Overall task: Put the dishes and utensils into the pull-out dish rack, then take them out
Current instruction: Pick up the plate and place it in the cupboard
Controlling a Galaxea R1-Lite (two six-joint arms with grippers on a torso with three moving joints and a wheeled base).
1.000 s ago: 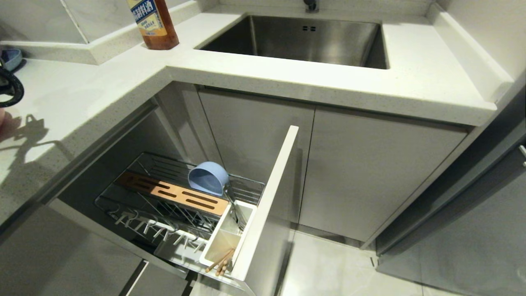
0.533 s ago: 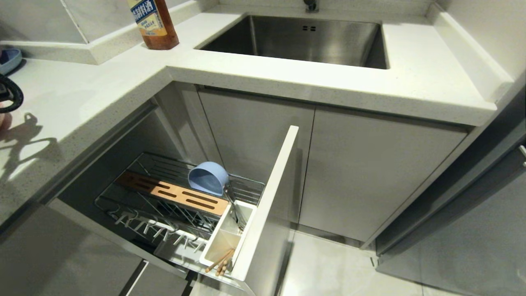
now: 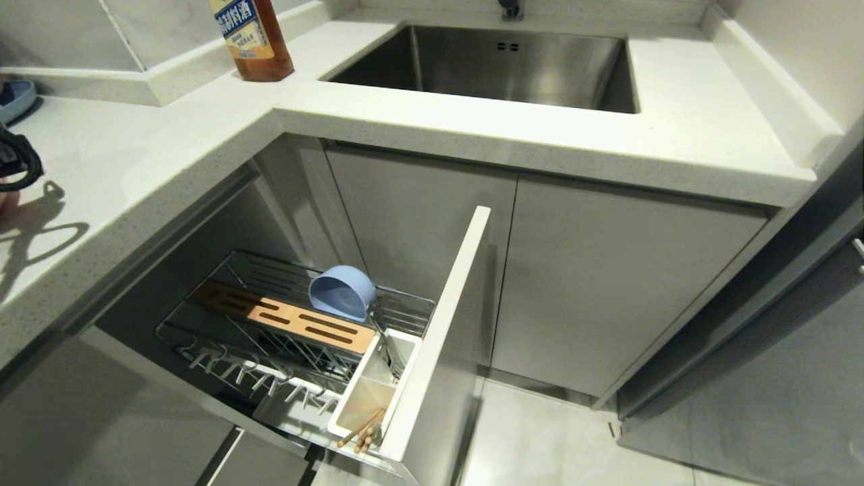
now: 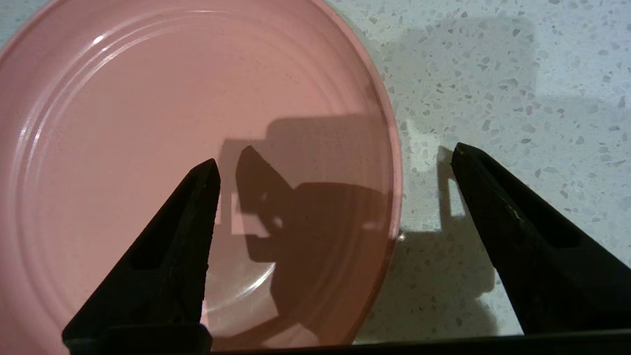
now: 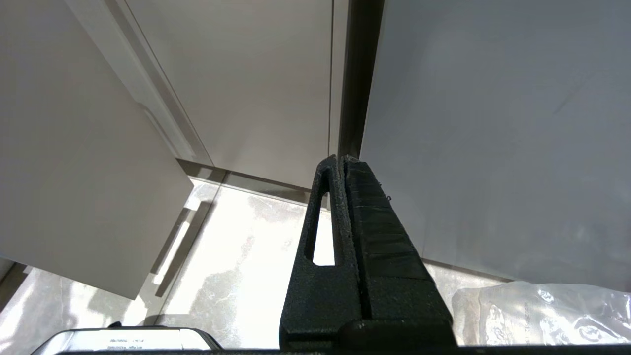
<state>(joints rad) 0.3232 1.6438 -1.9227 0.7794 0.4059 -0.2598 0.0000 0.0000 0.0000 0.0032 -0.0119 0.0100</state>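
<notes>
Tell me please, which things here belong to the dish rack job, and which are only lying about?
For the job:
- pink plate under open left gripper
- blue bowl in rack
- chopsticks in cup

Lying about:
- bottle
- sink
- right gripper, parked shut

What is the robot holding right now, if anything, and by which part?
Nothing. The left gripper is open over the countertop, its fingers straddling the pink plate's rim without gripping. The right gripper is shut on nothing.
</notes>
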